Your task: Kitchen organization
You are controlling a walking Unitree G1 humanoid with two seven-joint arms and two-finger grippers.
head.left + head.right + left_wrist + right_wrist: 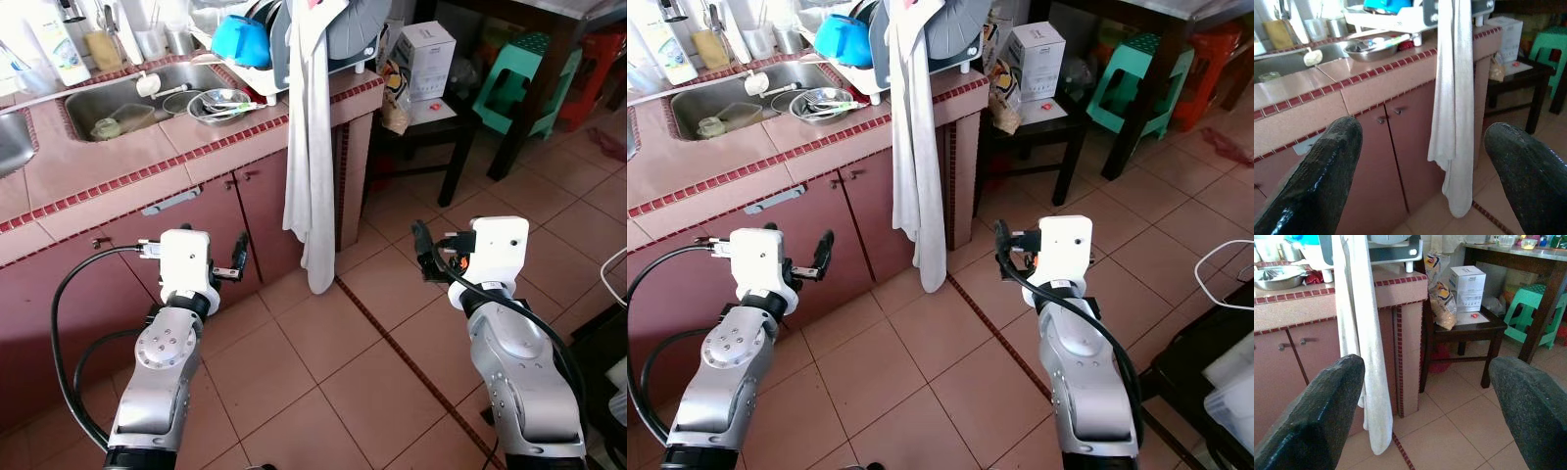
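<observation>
Left gripper (238, 260) — hanging in front of the reddish cabinet doors (240, 220), over the tiled floor (323, 352); its two black fingers (1327, 166) are standing well apart, holding nothing.

Right gripper (423, 257) — hovering over the floor tiles to the right of the counter's end, fingers (1317, 411) likewise spread wide and holding nothing.

Counter (108, 162) — pink tile with a dark red trim strip, running along the robot's left.

Sink (127, 103) — steel, set into the counter; a small cup-like item is sitting in its basin, too small to identify.

Metal bowl (223, 103) — resting on the counter just right of the sink, with utensils lying inside it.

Dish rack (265, 69) — white, sitting at the counter's far right end, with a blue container (241, 39) and a grey pan-like piece (358, 24) leaning in it.

White towel (312, 157) — draping from the rack area down over the counter's edge, hanging in front of the cabinet almost to the floor.

Dark chair — standing just beside the counter's end, bearing a white box (423, 59) and a bagged item (396, 93).

Green plastic stool (521, 78) — sitting farther right, under a dark wooden table (1513, 254).
</observation>
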